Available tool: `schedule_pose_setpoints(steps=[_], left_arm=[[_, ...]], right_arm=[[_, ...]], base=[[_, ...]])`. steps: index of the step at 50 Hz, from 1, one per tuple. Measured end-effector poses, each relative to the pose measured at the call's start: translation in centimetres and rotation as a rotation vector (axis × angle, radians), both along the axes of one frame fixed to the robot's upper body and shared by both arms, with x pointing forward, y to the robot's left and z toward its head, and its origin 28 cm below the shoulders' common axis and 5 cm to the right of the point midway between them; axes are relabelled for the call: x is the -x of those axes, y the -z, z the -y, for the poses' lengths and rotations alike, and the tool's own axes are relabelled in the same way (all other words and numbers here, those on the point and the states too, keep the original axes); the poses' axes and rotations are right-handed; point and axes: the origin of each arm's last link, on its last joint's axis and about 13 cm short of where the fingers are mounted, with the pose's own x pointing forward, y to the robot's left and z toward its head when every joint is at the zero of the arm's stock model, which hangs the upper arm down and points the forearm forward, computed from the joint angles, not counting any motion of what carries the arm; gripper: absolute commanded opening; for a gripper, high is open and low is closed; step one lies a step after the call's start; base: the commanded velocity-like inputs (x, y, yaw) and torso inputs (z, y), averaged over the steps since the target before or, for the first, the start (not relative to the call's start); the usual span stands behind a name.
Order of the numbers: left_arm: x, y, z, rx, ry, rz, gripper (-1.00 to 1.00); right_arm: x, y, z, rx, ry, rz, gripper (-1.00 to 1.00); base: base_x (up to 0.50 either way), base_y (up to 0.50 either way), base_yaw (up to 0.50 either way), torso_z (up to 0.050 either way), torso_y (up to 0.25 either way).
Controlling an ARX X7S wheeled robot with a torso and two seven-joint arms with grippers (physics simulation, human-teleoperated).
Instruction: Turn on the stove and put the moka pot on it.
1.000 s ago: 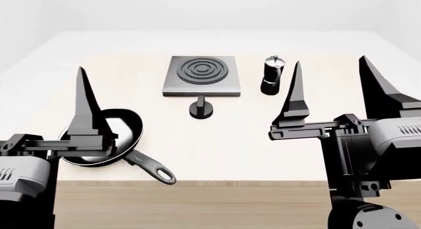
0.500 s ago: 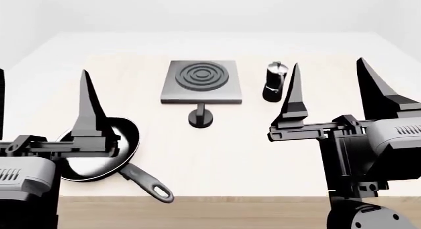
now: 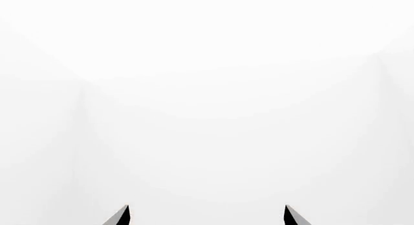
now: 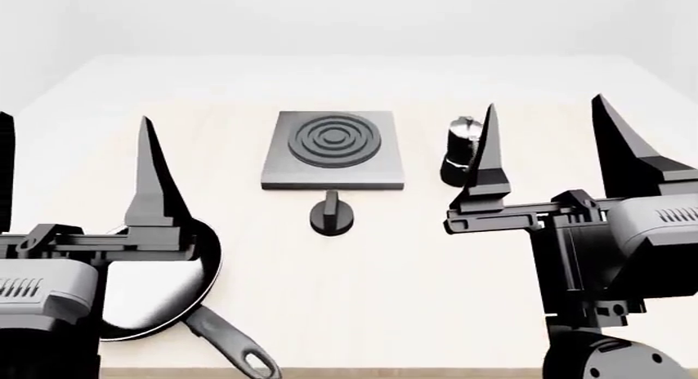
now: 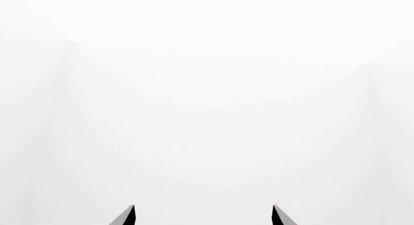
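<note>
From the head camera I look down over a pale wooden table (image 4: 360, 305) with white walls behind it. Near the middle of the table lies the stove (image 4: 333, 150), a flat square plate of dark grey metal with a raised round burner of concentric rings on top. Just in front of it, apart from the plate, sits its small black round knob (image 4: 332, 217), with a narrow grip standing up from a wider base.

To the right of the stove, well clear of the plate, the moka pot (image 4: 459, 152) stands upright on the table. Its lower body is black and faceted, its top is shiny silver, and a small knob caps the lid. One finger of my right gripper partly hides it, so I cannot make out the handle.

My right gripper (image 4: 551, 130) is raised at the right of the view, its two pointed black fingers spread wide with nothing between them. My left gripper (image 4: 71, 154) is raised at the left, fingers likewise spread wide and holding nothing. Beneath it lies a black frying pan (image 4: 163, 293), its handle pointing toward the table's near edge.

Both wrist cameras show only white wall and the tips of their own fingers.
</note>
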Motion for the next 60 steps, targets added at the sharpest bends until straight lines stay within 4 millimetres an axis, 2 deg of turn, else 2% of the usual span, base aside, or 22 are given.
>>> schedule_pose_setpoints(steps=[60], left_arm=[[-0.16, 0.15, 0.24, -0.005, 0.013, -0.014, 1.0]], right_arm=[[0.04, -0.53, -0.25, 0.01, -0.014, 0.011, 1.0]], base=[[0.21, 0.0, 0.0, 0.0, 0.0]])
